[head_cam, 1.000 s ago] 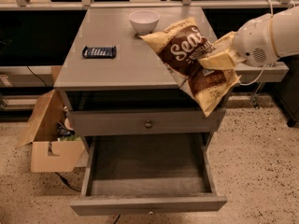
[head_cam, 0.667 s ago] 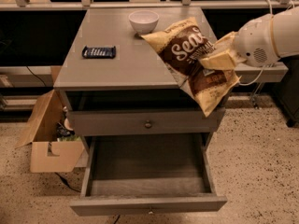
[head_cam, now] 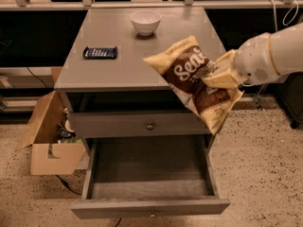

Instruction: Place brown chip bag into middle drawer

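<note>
The brown chip bag has a dark brown centre with white script and tan-yellow ends. It hangs tilted over the right front corner of the grey cabinet's top. My gripper reaches in from the right and is shut on the bag's right side, holding it in the air. The middle drawer is pulled open at the bottom, a wide shallow grey tray, empty inside. The bag is above and to the right of the drawer's opening.
A white bowl stands at the back of the cabinet top. A small dark blue wrapped bar lies at its left. A shut drawer front with a round dark knob is above the open drawer. An open cardboard box sits on the floor at the left.
The bag and my gripper have shifted slightly left and down towards the cabinet's front edge. Nothing else has moved.
</note>
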Robot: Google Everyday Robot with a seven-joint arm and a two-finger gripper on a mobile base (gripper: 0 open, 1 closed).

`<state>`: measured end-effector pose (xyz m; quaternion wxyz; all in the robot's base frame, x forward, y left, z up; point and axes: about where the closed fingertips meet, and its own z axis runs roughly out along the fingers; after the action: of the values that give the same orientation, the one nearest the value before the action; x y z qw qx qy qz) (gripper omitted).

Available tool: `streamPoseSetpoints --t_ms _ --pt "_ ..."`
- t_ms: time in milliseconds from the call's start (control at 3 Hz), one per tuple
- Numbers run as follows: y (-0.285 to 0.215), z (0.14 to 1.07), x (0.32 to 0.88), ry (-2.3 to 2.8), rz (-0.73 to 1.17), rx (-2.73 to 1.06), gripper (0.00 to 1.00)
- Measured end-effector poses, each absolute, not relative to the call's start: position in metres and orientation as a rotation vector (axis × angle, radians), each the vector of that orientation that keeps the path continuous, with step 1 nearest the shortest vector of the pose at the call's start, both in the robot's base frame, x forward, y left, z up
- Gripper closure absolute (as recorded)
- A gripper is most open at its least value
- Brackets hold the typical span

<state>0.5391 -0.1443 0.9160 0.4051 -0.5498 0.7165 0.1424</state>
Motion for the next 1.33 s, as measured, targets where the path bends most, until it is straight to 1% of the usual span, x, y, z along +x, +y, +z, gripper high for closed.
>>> streamPoseSetpoints --t_ms 333,667,1000,1333 --pt "-0.15 0.867 0.521 1.824 0.361 -1.467 1.0" --pt "-0.161 0.817 0.499 1.835 0.409 -1.485 1.0" --pt "-0.161 0.817 0.499 1.835 0.409 -1.485 1.0" --pt "-0.165 0.79 0.495 1.847 0.409 -1.516 1.0"
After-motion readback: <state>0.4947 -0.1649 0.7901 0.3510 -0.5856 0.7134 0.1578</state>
